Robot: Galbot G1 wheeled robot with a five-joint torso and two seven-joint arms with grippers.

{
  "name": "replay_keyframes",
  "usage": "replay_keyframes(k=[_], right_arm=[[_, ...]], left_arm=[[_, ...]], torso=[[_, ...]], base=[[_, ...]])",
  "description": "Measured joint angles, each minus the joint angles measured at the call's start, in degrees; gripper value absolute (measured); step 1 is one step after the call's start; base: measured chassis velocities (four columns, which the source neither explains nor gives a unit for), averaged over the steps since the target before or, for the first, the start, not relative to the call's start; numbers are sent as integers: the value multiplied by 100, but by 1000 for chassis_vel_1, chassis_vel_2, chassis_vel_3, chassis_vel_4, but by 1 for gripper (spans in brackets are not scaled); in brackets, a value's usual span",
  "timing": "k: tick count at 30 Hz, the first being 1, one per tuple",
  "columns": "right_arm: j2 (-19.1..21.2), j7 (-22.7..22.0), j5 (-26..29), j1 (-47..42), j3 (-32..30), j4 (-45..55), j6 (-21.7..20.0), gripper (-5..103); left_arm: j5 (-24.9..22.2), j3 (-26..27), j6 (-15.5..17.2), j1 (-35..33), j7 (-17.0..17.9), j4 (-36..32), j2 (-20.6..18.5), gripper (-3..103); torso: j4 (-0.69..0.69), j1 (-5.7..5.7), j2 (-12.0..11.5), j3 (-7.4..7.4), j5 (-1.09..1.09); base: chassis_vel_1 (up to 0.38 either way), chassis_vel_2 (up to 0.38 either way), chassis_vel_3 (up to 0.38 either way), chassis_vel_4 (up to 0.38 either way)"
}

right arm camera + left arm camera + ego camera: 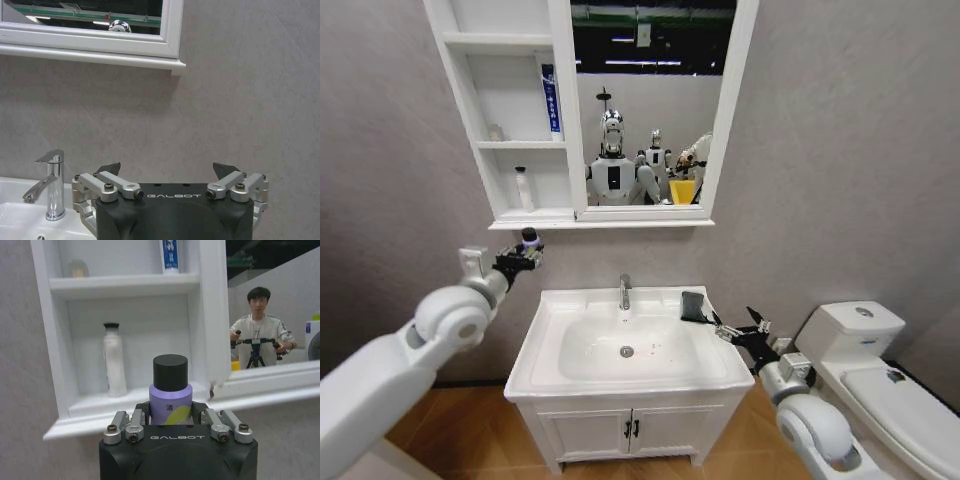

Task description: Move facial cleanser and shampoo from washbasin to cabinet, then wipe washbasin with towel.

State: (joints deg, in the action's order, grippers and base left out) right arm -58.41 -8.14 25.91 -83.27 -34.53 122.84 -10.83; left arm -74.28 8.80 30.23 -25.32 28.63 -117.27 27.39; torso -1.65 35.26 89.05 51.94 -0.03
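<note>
My left gripper point(528, 252) is shut on a purple bottle with a black cap point(530, 238), held upright just below and in front of the cabinet's point(470, 110) lowest shelf; whether it is the facial cleanser or the shampoo I cannot tell. The left wrist view shows that bottle point(170, 390) in the left gripper point(170, 414), facing the shelf. The dark towel point(694, 306) lies on the washbasin's point(535, 350) back right rim. My right gripper point(737, 325) hovers open just right of the towel, its fingers point(111, 168) spread wide in the right wrist view.
A white bottle point(523, 188) stands on the cabinet's lowest shelf and a blue tube point(551, 98) on the shelf above. The chrome tap point(625, 291) rises at the basin's back centre. A white toilet point(880, 370) stands to the right, and the two-door vanity point(630, 430) is below.
</note>
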Motion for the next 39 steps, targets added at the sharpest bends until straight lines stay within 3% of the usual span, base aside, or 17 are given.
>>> replay_keyframes(k=[4, 6, 7, 10, 13, 16, 27, 39], right_arm=[[23, -2, 8, -7, 0, 11, -8, 100], [52, -2, 22, -29, -48, 16, -9, 100], [52, -2, 22, -29, -48, 16, -9, 100], [92, -9, 73, -15, -83, 38, -24, 100], [102, -18, 95, -3, -89, 48, -40, 100], [122, -44, 204, 4, -113, 15, -70, 100], [54, -40, 207, 3, -119, -86, -72, 100], [-16, -30, 191, -22, -195, -205, 34, 100]], left_arm=[[-179, -297, 98, 737, -197, 310, -27, 43], [-161, -747, 144, 1533, -469, 849, 70, 43], [-161, -747, 144, 1533, -469, 849, 70, 43], [-72, -1188, 174, 2271, -650, 1558, 343, 43], [-112, -1313, 215, 2457, -678, 1705, 440, 43], [-232, -1770, 275, 3029, -746, 2249, 834, 43], [-220, -2391, 313, 3596, -934, 3075, 1360, 43], [289, -2771, 411, 3948, -1575, 4159, 1900, 43]], torso=[[1, 0, 0, 0, 3], [0, 0, 1, 0, 3], [0, 0, 1, 0, 3], [-1, 1, 1, 1, 1], [-1, 1, 1, 0, 3], [0, 1, 1, 0, 3], [0, 1, 1, 0, 3], [-1, 0, 1, 0, 3]], base=[[0, 0, 0, 0], [0, 0, 0, 0], [0, 0, 0, 0], [0, 0, 0, 0], [0, 0, 0, 0], [0, 0, 0, 0], [0, 0, 0, 0], [0, 0, 0, 0]])
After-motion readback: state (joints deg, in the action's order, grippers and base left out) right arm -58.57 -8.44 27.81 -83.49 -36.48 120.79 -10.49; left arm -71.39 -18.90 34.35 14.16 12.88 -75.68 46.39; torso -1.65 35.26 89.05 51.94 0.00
